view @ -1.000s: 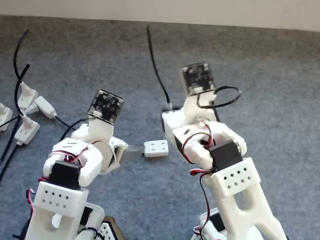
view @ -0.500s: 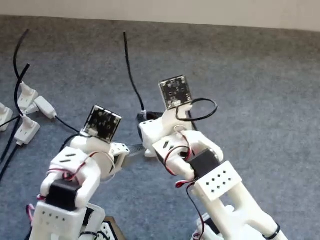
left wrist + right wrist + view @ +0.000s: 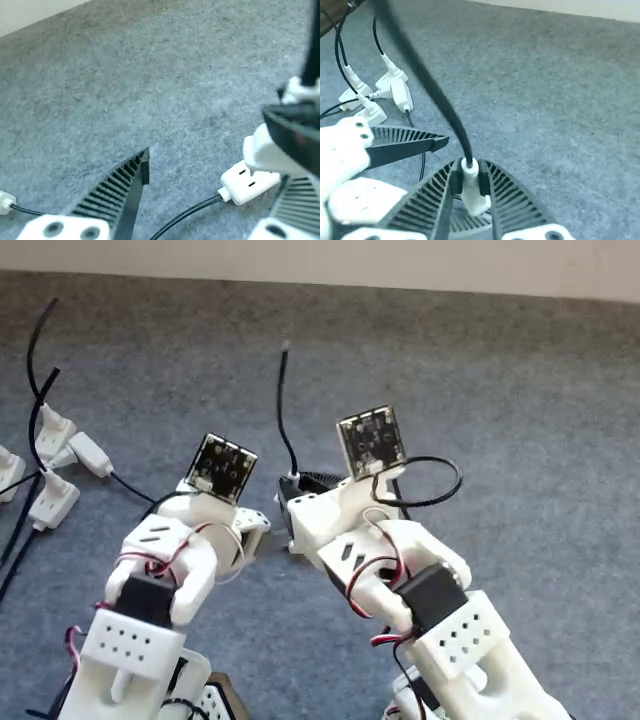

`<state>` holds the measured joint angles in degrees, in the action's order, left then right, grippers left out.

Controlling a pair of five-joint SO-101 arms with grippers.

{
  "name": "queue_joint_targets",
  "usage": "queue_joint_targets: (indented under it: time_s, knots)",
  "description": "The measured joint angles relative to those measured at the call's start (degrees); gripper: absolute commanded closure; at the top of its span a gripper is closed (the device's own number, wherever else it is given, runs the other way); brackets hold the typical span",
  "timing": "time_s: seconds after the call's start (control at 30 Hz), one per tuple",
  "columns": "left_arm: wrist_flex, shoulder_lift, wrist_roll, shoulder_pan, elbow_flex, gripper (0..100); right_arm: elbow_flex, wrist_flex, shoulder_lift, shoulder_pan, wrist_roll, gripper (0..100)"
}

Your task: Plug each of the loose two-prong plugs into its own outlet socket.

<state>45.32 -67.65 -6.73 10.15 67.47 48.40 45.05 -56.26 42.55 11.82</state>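
Observation:
My right gripper (image 3: pixel 469 192) is shut on a white two-prong plug (image 3: pixel 471 196), whose black cord (image 3: pixel 420 75) sticks up out of the jaws. In the high view this gripper (image 3: pixel 300 498) sits mid-table with the cord (image 3: pixel 286 410) rising behind it. A white outlet socket (image 3: pixel 249 182) on a black cable lies on the carpet just below the held plug (image 3: pixel 265 149). My left gripper (image 3: pixel 217 182) is open, with the socket lying between its fingers (image 3: pixel 129 187), nearer the other one. In the high view the left gripper (image 3: pixel 256 530) is right beside the right one.
Grey carpet covers the table. Several more white sockets and plugs (image 3: pixel 52 430) with black cables (image 3: pixel 35 350) lie at the far left edge, also seen as a white cluster (image 3: pixel 394 89) in the right wrist view. A pale wall runs along the back.
The right arm has swung left with the plug and now hangs over the socket, hiding it in the high view. The left arm shifted slightly right and forward.

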Motion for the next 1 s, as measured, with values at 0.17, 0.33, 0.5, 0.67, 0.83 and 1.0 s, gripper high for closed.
queue_joint_targets:
  time_s: [0.17, 0.33, 0.5, 0.67, 0.83, 1.0]
  knots:
    - [-3.43, 4.22, 0.00, -3.96, 0.09, 62, 0.00, 2.02, -0.09, 0.62, -1.23, 99.3]
    - [-4.31, 4.75, 0.00, -6.77, 0.09, 62, 0.00, 6.33, -0.35, -1.49, -3.87, 99.3]
    - [-4.40, 4.75, 0.00, -7.12, 0.09, 62, 0.00, 10.20, -0.44, -3.78, -6.24, 99.3]
    - [-4.57, 5.10, 0.00, -8.26, 0.18, 62, -0.09, 12.22, 1.23, -7.56, -6.77, 99.3]
    - [-6.33, 5.19, 0.00, -13.54, 1.05, 62, -5.80, 16.70, 14.15, -8.44, -6.33, 99.3]
    - [-12.13, 5.19, 0.00, -16.62, 6.33, 62, -18.81, 22.77, 30.77, -8.44, -3.69, 99.3]
